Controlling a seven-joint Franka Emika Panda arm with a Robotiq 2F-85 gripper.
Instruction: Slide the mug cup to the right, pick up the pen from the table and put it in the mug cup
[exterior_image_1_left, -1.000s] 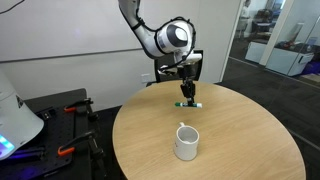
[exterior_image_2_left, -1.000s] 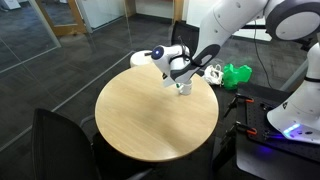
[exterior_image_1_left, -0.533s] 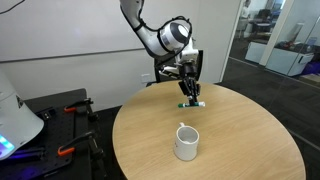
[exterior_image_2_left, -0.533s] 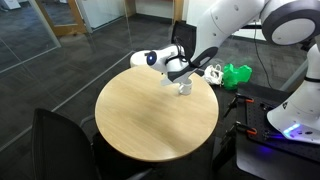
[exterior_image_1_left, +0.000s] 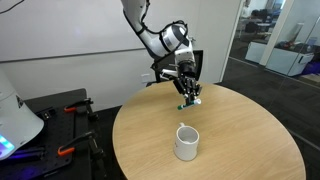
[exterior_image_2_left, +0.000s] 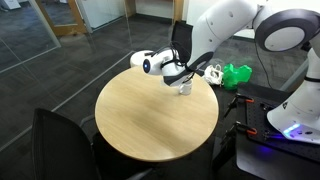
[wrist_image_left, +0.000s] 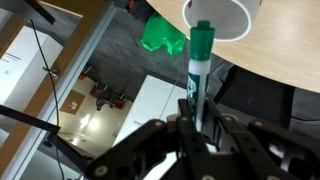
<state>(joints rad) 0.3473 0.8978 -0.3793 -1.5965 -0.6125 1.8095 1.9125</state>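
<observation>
The hand (wrist_image_left: 200, 124) was nearly shut, clamped on the pen (wrist_image_left: 201, 60). The mug cup (exterior_image_1_left: 186, 143) stood upright on the table (exterior_image_1_left: 250, 130), well apart.

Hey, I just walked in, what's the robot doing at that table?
The arm's gripper is shut on the green pen, holding it near the table's edge. The white mug stands upright on the table, apart from the gripper. The pen is not in it yet.
</observation>
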